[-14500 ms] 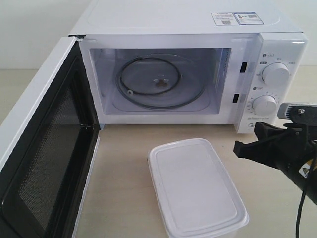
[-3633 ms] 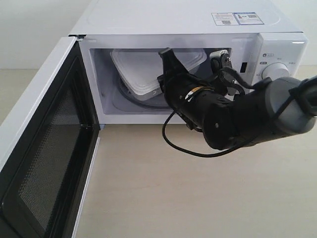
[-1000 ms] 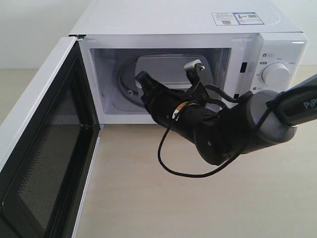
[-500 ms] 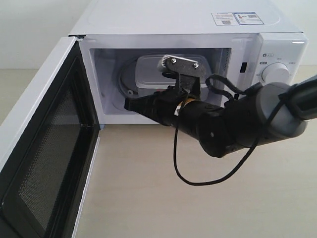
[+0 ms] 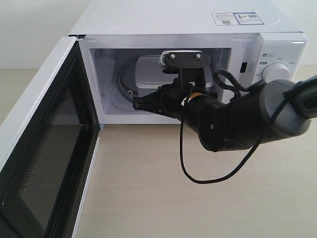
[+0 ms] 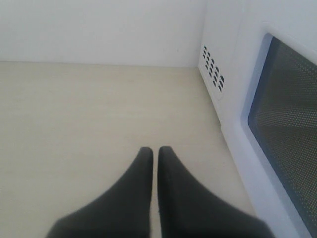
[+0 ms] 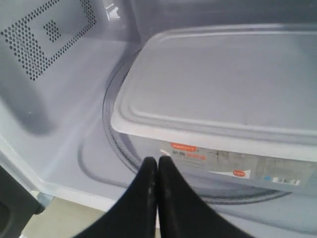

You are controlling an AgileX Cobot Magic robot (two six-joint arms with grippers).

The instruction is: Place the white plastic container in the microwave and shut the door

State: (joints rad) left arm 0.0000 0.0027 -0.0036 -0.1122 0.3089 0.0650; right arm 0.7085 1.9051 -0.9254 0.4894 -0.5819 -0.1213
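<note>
The white plastic container (image 5: 146, 74) lies flat on the glass turntable (image 7: 113, 130) inside the microwave (image 5: 178, 20); my right arm hides its right part in the exterior view. The right wrist view shows the container's lid (image 7: 223, 84) and labelled side wall. My right gripper (image 5: 138, 103) (image 7: 157, 161) is shut and empty at the front of the cavity, just short of the container's side. The door (image 5: 44, 163) stands wide open on the left. My left gripper (image 6: 155, 150) is shut and empty above the tabletop, beside the door's outer window (image 6: 287, 124).
The beige tabletop (image 5: 148, 198) stretches in front of the microwave. Two round knobs (image 5: 275, 74) sit on the right-hand panel, behind my right forearm. A loose black cable (image 5: 198, 176) hangs from the right arm. Vent holes (image 6: 213, 74) mark the microwave's side wall.
My right wrist has rolled so its camera bracket now sits on top, and the shut gripper has swung to point left at the cavity's front. The container has stayed on the turntable.
</note>
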